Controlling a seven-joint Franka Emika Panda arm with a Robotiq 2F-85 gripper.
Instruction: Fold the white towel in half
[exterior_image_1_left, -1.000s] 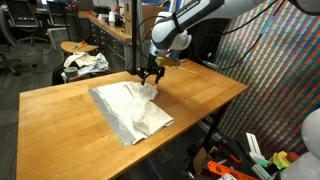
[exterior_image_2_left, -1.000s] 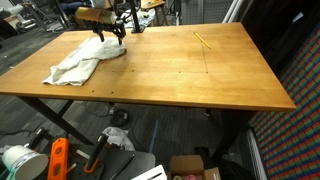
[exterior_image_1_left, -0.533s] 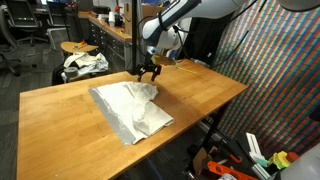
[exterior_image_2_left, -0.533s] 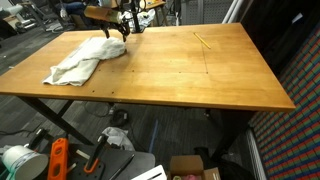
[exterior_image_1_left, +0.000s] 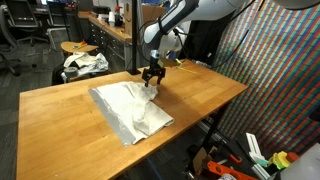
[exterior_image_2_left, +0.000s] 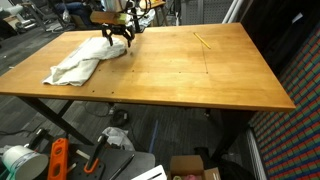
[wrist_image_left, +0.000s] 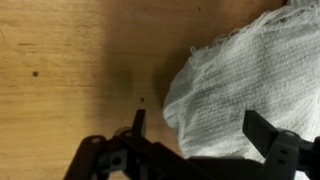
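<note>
The white towel (exterior_image_1_left: 130, 112) lies rumpled on the wooden tabletop (exterior_image_1_left: 60, 120). Its long axis slants from its bunched far end toward the near edge. The gripper (exterior_image_1_left: 152, 78) hangs over that bunched end, jaws spread wide, gripping nothing.

Wrist view: the white towel (wrist_image_left: 250, 80) runs off the top and right edges, so its whole outline can't be seen, and the gripper (wrist_image_left: 197, 122) is cut by the bottom edge, only two dark fingers showing. In an exterior view the arm (exterior_image_1_left: 185, 12) above the towel is cropped at the top edge. A thin yellow item (exterior_image_2_left: 202, 40) on the table (exterior_image_2_left: 180, 85), well apart from the towel, is too small to identify.
</note>
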